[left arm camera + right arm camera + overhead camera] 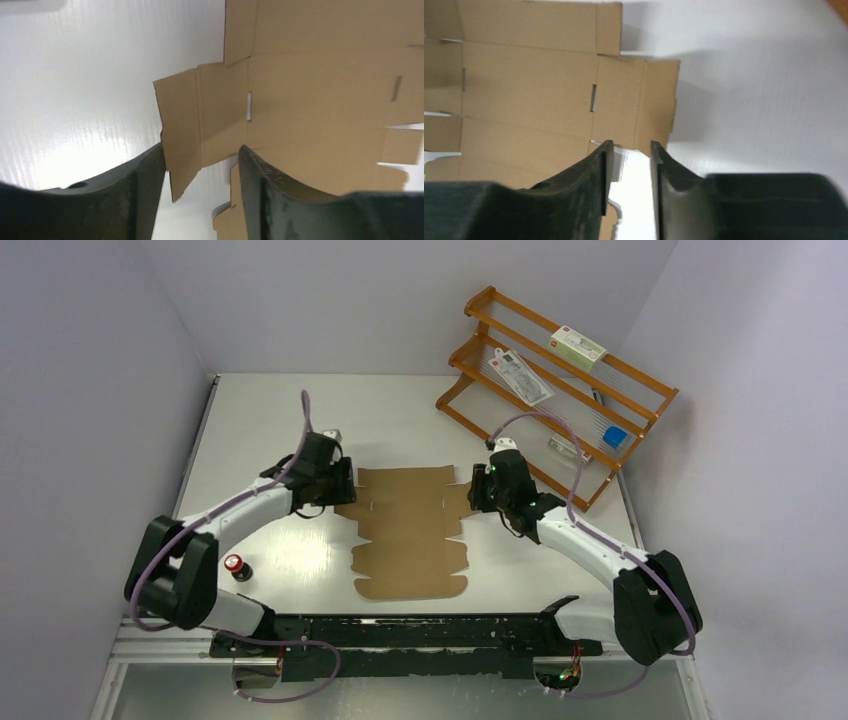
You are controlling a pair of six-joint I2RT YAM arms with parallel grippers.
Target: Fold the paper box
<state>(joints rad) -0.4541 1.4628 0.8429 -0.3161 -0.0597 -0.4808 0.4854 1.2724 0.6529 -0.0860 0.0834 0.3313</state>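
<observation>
The paper box [410, 530] lies flat and unfolded in the middle of the desk [270, 420], a creased brown sheet with scalloped edges. Its long axis runs from the arms' side toward the back wall. The far end sits between the two tools.

The left tool [202, 150] is at the sheet's left edge with its jaws well apart. The left flap [182, 130] reaches into the gap between the fingers and tilts up off the desk, but neither finger is pressed on it. Whether the flap's outer edge brushes the left finger cannot be told. The right tool [631, 145] is at the opposite edge, its jaws parted by a narrow gap that shows only bare desk. It holds nothing, and the right flap [656, 100] ends just ahead of its fingertips.

Open desk runs behind the sheet to the back wall and along its left side. On the right an orange rack [600, 370] stands against the wall near the right arm, carrying small white packages. A small red-capped object [236, 566] sits beside the left arm, well apart from the sheet.

Both wrist views cut the sheet off at the frame edges, and the fingers hide its near part. The print on the packages is too small to read.
</observation>
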